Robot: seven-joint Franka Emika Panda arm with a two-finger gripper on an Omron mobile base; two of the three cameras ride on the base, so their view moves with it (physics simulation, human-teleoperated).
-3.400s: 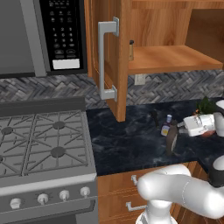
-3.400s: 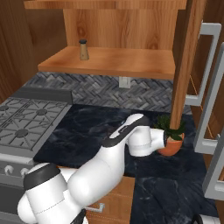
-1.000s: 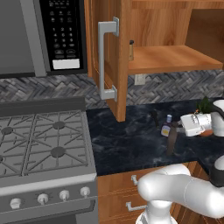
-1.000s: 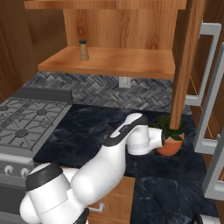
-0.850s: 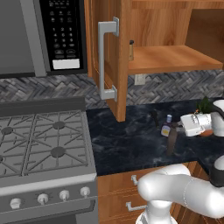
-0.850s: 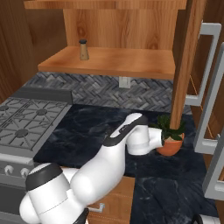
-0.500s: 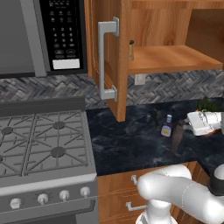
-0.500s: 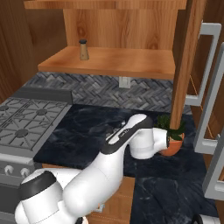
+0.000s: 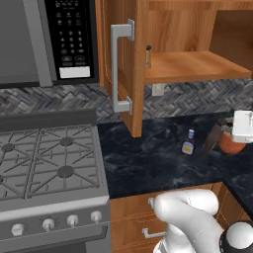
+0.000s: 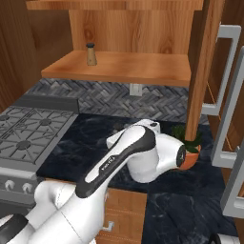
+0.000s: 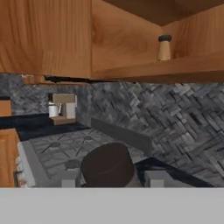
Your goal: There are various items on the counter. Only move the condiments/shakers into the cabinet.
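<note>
Gripping the brown syrup bottle (image 9: pixel 211 142) by its black cap (image 11: pixel 107 165), the end effector (image 11: pixel 111 178) holds it tilted above the dark bench (image 9: pixel 143 168). Nearby stands the small blue bottle (image 9: pixel 188 143); the wooden shaker (image 10: pixel 90 54) sits on the cabinet shelf (image 10: pixel 124 66).

The robot's white hand and claw (image 9: pixel 217 140) have drawn back to the right edge of the left view, ending beside the orange plant pot (image 9: pixel 230 144). The brown syrup bottle (image 9: pixel 212 140) went with it, gripped between the fingers, and now leans tilted a little right of where it stood. The small blue bottle (image 9: pixel 188 143), earlier partly hidden behind the brown syrup bottle, now stands in full sight on the worktop (image 9: pixel 143 165). In the right view the arm's elbow has swung forward and now hides more of the plant.
</note>
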